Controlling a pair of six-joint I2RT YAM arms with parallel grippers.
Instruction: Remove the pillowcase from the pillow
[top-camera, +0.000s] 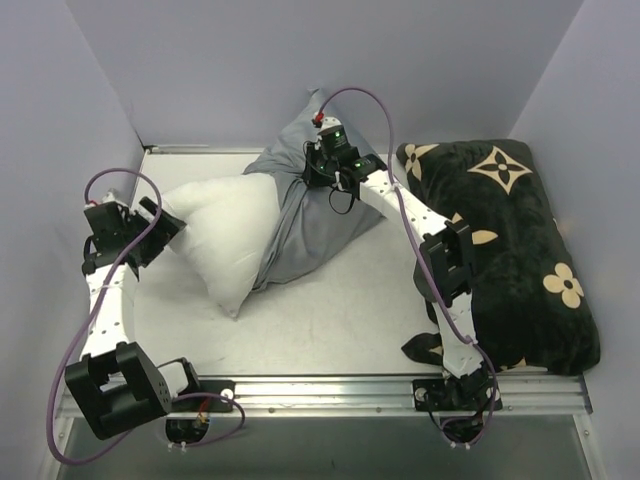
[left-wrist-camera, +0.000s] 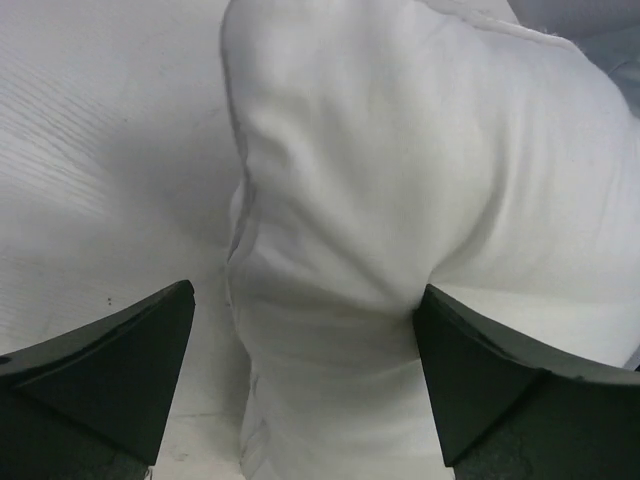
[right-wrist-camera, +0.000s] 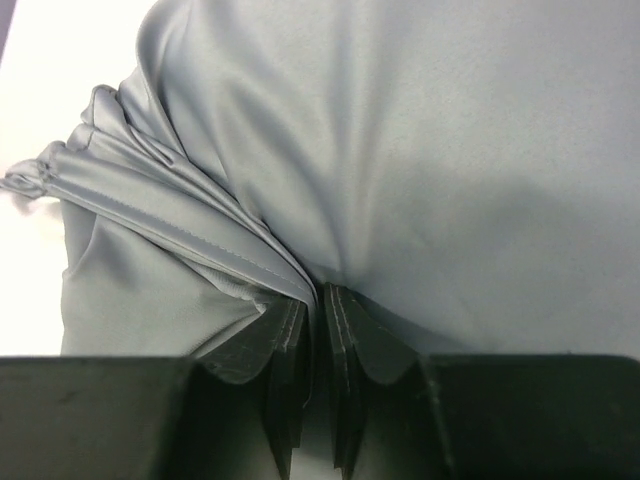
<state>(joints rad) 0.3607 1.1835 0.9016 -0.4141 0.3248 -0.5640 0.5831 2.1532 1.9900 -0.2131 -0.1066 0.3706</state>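
The white pillow (top-camera: 225, 235) lies left of centre, its right part still inside the blue-grey pillowcase (top-camera: 315, 215). The pillowcase is bunched and lifted toward the back wall. My right gripper (top-camera: 314, 172) is shut on a gathered fold of the pillowcase (right-wrist-camera: 400, 130); the right wrist view shows the jaws (right-wrist-camera: 318, 295) closed with cloth pinched between them. My left gripper (top-camera: 168, 215) is open at the pillow's bare left end. In the left wrist view the pillow (left-wrist-camera: 400, 170) fills the gap of the gripper (left-wrist-camera: 303, 290). The right finger (left-wrist-camera: 470, 370) touches it; the left finger (left-wrist-camera: 120, 360) stands apart.
A black cushion with tan flower and star motifs (top-camera: 510, 240) lies along the right side, beside my right arm. Pale walls close in on the left, back and right. A metal rail (top-camera: 330, 388) runs along the near edge.
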